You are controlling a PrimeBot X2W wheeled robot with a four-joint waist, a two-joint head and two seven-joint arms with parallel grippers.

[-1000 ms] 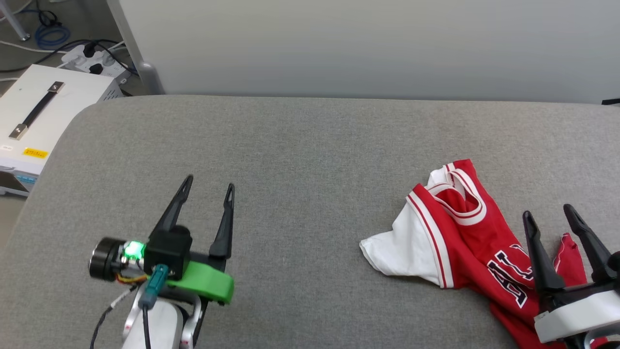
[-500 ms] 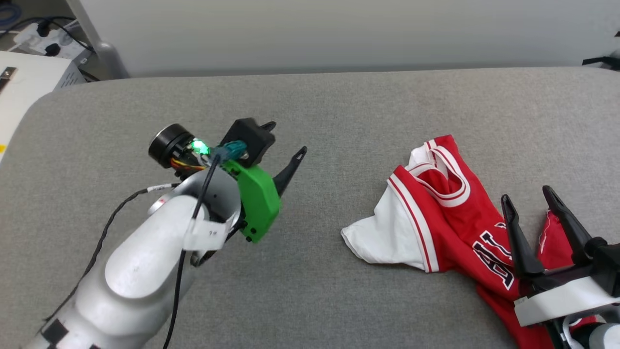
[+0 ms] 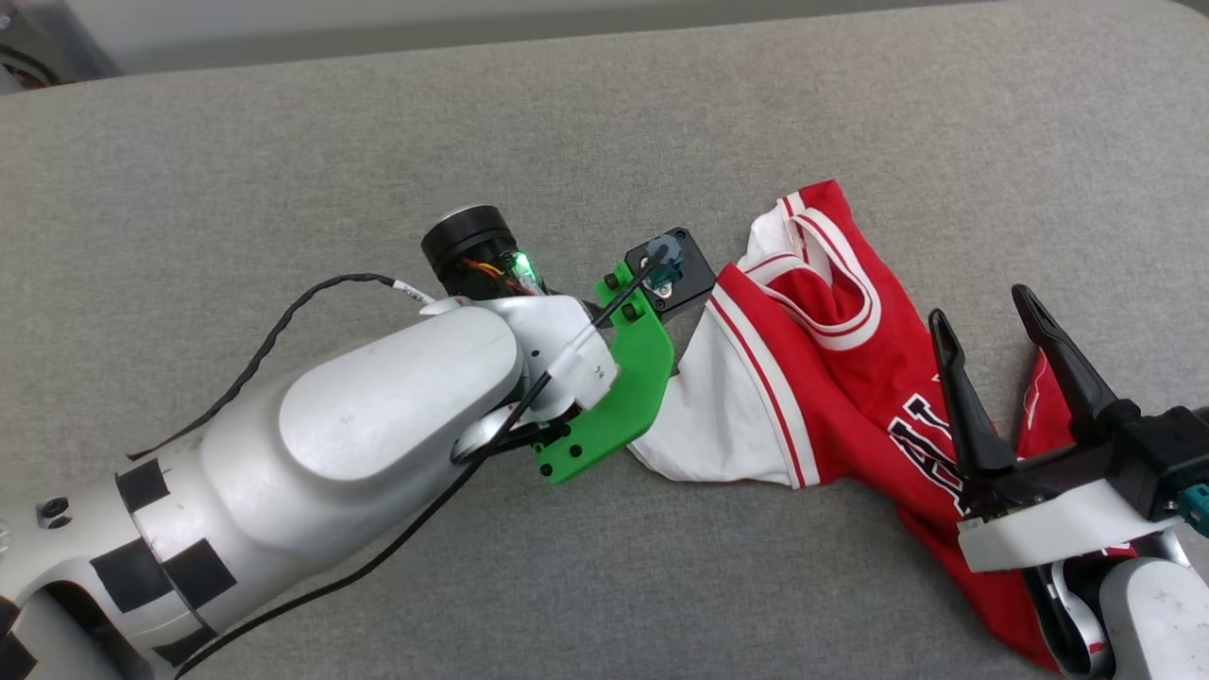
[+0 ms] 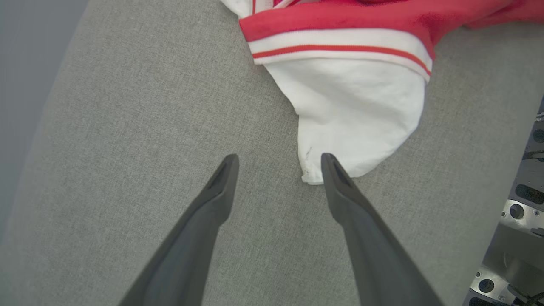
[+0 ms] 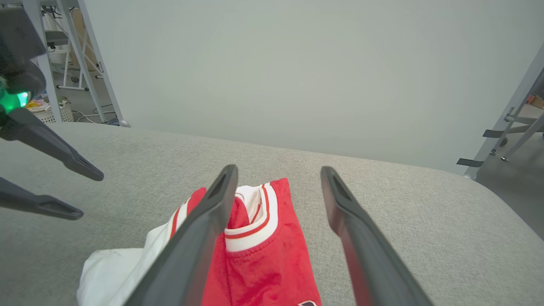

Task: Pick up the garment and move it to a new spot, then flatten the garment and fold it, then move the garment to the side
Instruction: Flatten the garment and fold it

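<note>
ahead of the left gripper point(image 4: 278, 160), the garment point(image 4: 357, 106), sleeve nearest

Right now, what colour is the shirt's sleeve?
The sleeve is white; clearest in the left wrist view.

**Lettering.** Black, white-outlined block letters point(image 3: 914, 442) run at a slant across the red cloth of the red and white jersey-style fabric garment point(image 3: 831, 378) in the head view. The dark fingers of the right end effector point(image 3: 978, 304) cover part of the row, and the strokes that show cannot be read as a word with certainty. A small white paper tag point(image 3: 592, 370) wrapped round a thin black cable point(image 3: 619, 302) bears tiny dark marks, too small to read.
</note>
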